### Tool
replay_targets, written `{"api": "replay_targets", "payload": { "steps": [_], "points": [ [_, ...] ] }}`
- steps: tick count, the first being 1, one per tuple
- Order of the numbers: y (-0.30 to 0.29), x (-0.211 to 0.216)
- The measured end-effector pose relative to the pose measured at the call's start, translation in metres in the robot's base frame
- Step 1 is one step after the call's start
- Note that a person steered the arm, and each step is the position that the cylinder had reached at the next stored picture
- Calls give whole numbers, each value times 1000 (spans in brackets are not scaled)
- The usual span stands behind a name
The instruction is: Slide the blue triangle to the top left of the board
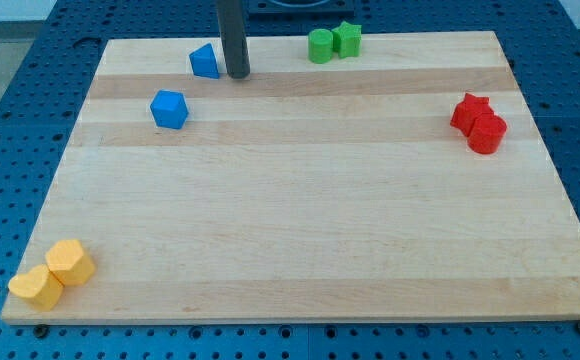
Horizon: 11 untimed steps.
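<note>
Camera view, blue triangle (pixel 204 62), small solid wedge, just left of my tip (pixel 237 74)

Pale matt wooden board (pixel 300 220) with visible grain; blue perforated table (pixel 30 80) beneath.

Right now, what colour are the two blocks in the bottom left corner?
Yellow: both yellow blocks, seen in the camera view.

Single camera view, raised at the board's near edge, looking obliquely down across the whole wooden board (pixel 300 230) toward its far edge, medium distance, perforated blue table (pixel 10 100) around it.
</note>
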<state>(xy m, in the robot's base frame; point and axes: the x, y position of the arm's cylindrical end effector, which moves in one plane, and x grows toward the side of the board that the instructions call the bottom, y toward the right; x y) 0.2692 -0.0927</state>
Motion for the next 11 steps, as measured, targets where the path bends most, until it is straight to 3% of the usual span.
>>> {"api": "replay_targets", "payload": {
  "steps": [11],
  "points": [
    [-125, -45]
  ]
}}
